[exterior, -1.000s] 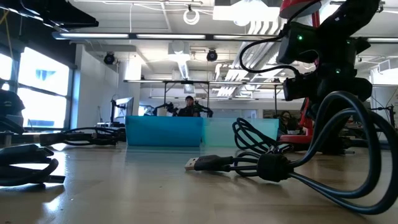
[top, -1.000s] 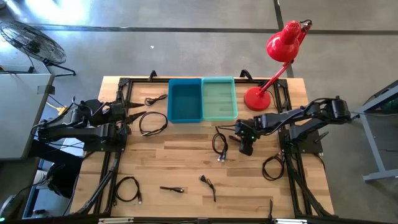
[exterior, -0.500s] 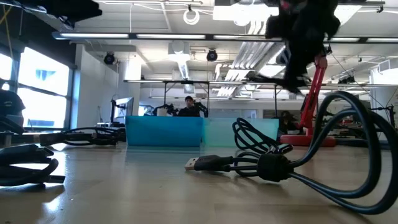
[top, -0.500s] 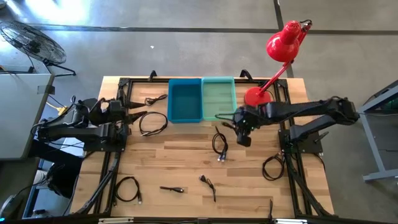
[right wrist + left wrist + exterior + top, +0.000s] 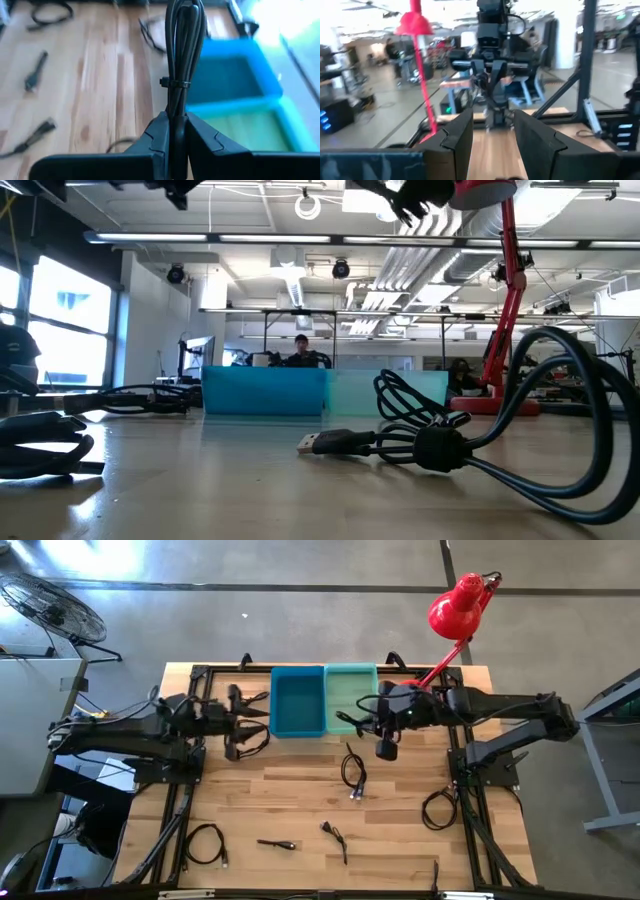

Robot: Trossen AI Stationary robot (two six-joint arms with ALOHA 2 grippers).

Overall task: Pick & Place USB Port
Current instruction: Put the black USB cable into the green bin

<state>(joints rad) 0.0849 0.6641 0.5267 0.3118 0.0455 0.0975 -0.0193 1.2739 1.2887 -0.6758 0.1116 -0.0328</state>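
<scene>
Two open bins stand side by side at the back of the wooden table (image 5: 300, 790): a blue bin (image 5: 298, 701) on the left and a pale green bin (image 5: 352, 698) touching it on the right. From above, nothing shows inside the blue one, and I can't tell what, if anything, lies in the green one.

The right gripper (image 5: 362, 721) hangs at the front right corner of the green bin, its fingers pinched tight on a bundled black cable (image 5: 182, 55) tied with a small band; in the right wrist view the bundle stands straight up out of the fingers, over the line where the two bins meet. A second ago this gripper was farther out over the boards, near the loose cable (image 5: 354, 775) in the middle of the table; it has since swung back toward the bins.

The left gripper (image 5: 243, 706), fingers partly apart and holding nothing, now reaches out just left of the blue bin, above a coiled cable (image 5: 245, 738); earlier it sat drawn back at the table's left edge.

The red lamp (image 5: 440, 635) is in the same spot at the back right.
</scene>
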